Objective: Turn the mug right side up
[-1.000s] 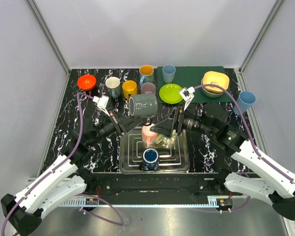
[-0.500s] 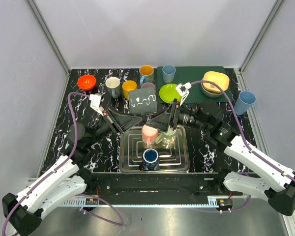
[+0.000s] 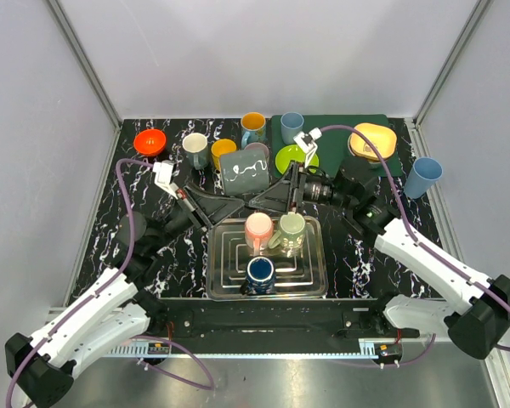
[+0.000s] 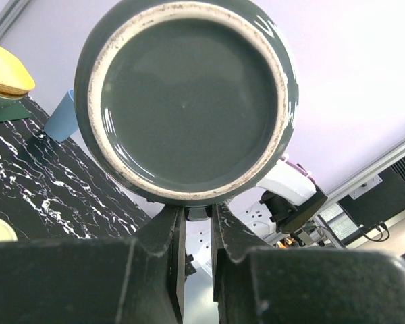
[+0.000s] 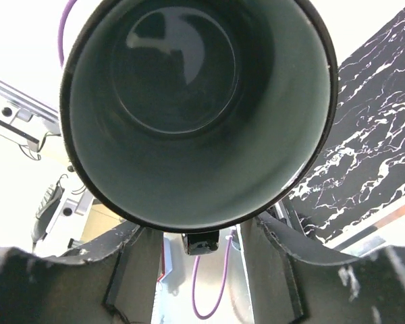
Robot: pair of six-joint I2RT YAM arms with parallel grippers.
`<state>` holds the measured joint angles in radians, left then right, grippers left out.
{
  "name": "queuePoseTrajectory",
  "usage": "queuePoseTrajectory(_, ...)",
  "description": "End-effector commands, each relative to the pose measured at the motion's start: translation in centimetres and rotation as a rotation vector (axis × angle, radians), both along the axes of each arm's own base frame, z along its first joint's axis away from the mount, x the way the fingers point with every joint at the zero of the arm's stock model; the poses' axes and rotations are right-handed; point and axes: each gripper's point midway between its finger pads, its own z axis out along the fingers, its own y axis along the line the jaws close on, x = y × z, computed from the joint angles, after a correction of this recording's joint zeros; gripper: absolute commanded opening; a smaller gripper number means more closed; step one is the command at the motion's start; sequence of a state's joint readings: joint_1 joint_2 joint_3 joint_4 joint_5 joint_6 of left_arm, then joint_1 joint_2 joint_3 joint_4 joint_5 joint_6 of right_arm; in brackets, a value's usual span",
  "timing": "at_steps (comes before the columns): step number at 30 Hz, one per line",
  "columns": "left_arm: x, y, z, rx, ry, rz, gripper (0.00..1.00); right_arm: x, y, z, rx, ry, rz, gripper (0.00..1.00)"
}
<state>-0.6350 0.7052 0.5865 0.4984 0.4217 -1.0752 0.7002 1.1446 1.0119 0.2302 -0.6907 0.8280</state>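
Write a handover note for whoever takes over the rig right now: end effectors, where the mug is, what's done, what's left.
Left end effector: shut on the mug, apparently at its handle, on the base side.
Right end effector: open, fingers either side under the mug's mouth; contact can't be told.
Mug: in the air behind the tray, on its side, mouth toward the right arm.
Done: mug is off the table and halfway round.
Left: turn it mouth up, set it down, release.

L jaws tight, R jaws apart
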Motion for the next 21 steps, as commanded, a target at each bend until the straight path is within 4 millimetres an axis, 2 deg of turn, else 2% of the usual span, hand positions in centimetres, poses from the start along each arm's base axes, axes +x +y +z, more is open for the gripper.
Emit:
queuePoseTrajectory(1, -2.4, 0.3, 3.7, -0.088, -0.15, -0.074, 0.0, -0.1, 0.5, 3.1, 0.073, -0.044, 0.042, 0.52)
queuePoseTrajectory(5, -2.4, 0.1, 3.3, -0.077, -0.145, -0.079, 0.0, 0.2, 0.9, 3.5, 0.085, -0.044, 0.056, 0.4)
queuePoseTrajectory(6, -2.4, 0.1, 3.2, -0.077, -0.142, -0.08, 0.0, 0.2, 1.1, 3.5, 0.087, -0.035, 0.06, 0.32)
queuePoseTrajectory(8, -2.5, 0.1, 3.1, -0.072, -0.146, -0.086, 0.0, 0.3, 1.2, 3.6, 0.091, -0.03, 0.065, 0.24)
queuePoseTrajectory(12, -2.4, -0.1, 2.5, -0.048, -0.14, -0.085, 0.0, 0.7, 1.5, 3.6, 0.097, -0.021, 0.062, 0.0)
queuePoseTrajectory(13, -2.4, 0.0, 2.1, -0.033, -0.134, -0.077, 0.0, 1.0, 1.5, 3.4, 0.087, -0.014, 0.043, 0.0)
queuePoseTrajectory(15, -2.2, 0.4, 1.9, -0.006, -0.131, -0.04, 0.1, 1.7, 1.2, 3.5, 0.058, -0.06, -0.012, 0.0)
queuePoseTrajectory(16, -1.7, 0.5, 1.1, 0.058, -0.132, -0.008, 0.17, 2.8, 0.9, 2.1, -0.011, -0.02, -0.084, 0.0)
queuePoseTrajectory(17, -1.6, 0.8, 1.0, 0.089, -0.133, 0.021, 0.44, 3.5, 0.5, 3.0, -0.037, -0.053, -0.136, 0.0)
queuePoseTrajectory(18, -0.8, 1.8, 1.2, 0.106, -0.123, 0.105, 0.53, 4.6, 0.0, 2.2, -0.109, -0.109, -0.192, 0.0)
queuePoseTrajectory(19, 0.0, 2.6, -0.1, 0.2, -0.094, 0.175, 0.61, 6.0, -0.9, 0.0, -0.225, -0.065, -0.284, 0.0)
queuePoseTrajectory(20, 0.6, 3.6, -0.4, 0.235, -0.076, 0.248, 0.7, 6.9, -1.4, 0.8, -0.256, -0.1, -0.333, 0.0)
queuePoseTrajectory(21, 2.2, 6.2, -0.4, 0.253, -0.045, 0.421, 0.74, 8.2, -1.8, -0.4, -0.329, -0.129, -0.375, 0.0)
